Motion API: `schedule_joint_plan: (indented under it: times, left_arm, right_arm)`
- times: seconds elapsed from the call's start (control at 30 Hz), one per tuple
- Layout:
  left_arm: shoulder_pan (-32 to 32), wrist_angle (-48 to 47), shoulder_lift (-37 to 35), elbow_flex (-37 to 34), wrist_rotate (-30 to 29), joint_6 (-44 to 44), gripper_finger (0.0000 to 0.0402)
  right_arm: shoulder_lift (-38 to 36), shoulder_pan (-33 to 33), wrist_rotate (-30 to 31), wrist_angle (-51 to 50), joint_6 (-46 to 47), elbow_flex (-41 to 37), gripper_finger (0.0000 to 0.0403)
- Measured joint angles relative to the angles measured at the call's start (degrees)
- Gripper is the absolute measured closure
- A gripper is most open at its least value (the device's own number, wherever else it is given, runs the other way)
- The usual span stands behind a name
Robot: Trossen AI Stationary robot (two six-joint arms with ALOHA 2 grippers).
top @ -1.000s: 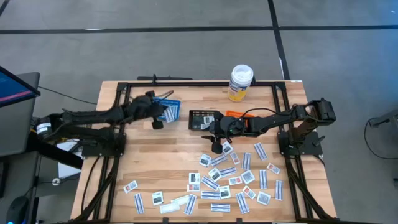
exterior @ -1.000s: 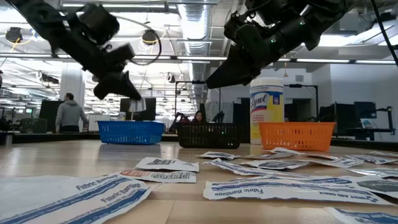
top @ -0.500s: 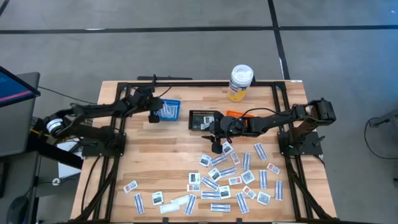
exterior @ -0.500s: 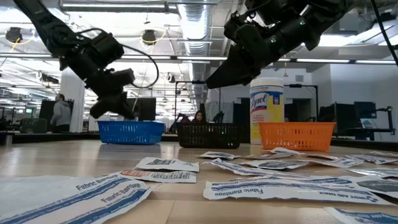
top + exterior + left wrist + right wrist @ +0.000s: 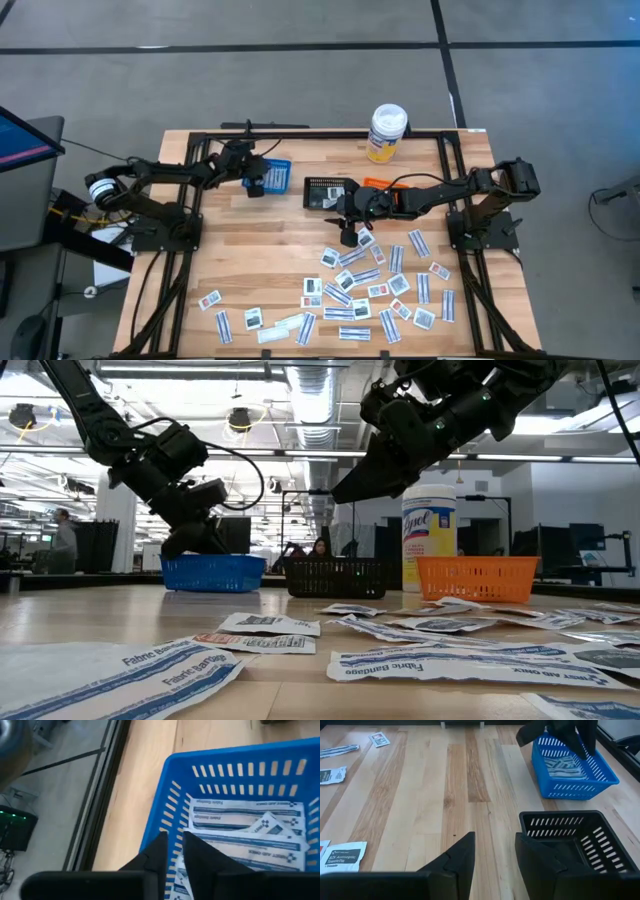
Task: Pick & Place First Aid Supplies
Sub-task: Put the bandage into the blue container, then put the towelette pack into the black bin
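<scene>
Over the blue basket [image 5: 271,177] my left pincer [image 5: 172,851] hangs slightly parted and empty; my right pincer [image 5: 494,851], parted and empty, waits near the black basket [image 5: 565,840]. Packets [image 5: 365,290] litter the worktop [image 5: 250,260]: light, flat, floppy, likely slippery, so I'd pinch an edge.

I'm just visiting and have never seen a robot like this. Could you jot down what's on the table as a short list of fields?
table: wooden top
loose packets: scattered flat white packets near the front
blue basket: holds bandage strips
black basket: beside the blue one
orange basket
bottle: white, yellow label
left gripper: over the blue basket
right gripper: open, empty, near the black basket
</scene>
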Motion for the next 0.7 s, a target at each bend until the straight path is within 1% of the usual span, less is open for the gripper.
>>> schedule_joint_plan:
  times: [0.07,0.13,0.27,0.33,0.4,0.47,0.53,0.6,0.7]
  left_arm:
    - [-0.55,0.18,0.0,0.0,-0.02,-0.32,0.0325]
    - [-1.4,1.48,0.0,0.0,0.02,-2.51,0.0313]
    - [-4.03,6.16,0.0,0.0,-0.02,-9.87,0.0301]
    - [-6.43,8.37,-0.15,0.0,0.02,-14.28,0.03]
    - [-9.63,9.69,-0.17,0.0,0.51,-20.15,0.03]
    - [-13.26,10.79,-0.17,0.0,3.6,-26.91,0.0301]
    - [-17.41,11.31,-0.17,0.0,7.56,-31.87,0.0301]
    - [-21.92,11.28,-0.17,0.0,9.05,-35.09,0.0301]
    - [-28.76,11.28,-0.17,0.0,8.77,-36.99,0.0301]
  right_arm:
    - [0.0,0.0,0.0,0.0,0.0,0.0,0.027]
    - [0.0,0.0,0.0,0.0,-0.07,0.0,0.027]
    - [0.0,-0.01,0.0,-0.01,-0.07,0.0,0.0269]
    - [0.0,0.0,0.0,-0.02,-0.07,-0.01,0.0269]
    - [0.0,0.0,0.0,-0.02,-0.07,0.01,0.0269]
    - [0.0,0.0,0.0,-0.02,-0.04,0.01,0.0269]
    - [0.0,0.0,-0.02,-0.04,-0.02,0.0,0.027]
    - [0.0,0.0,-0.02,-0.04,0.0,0.01,0.027]
    - [0.0,0.08,-0.03,-0.04,0.03,-0.01,0.0269]
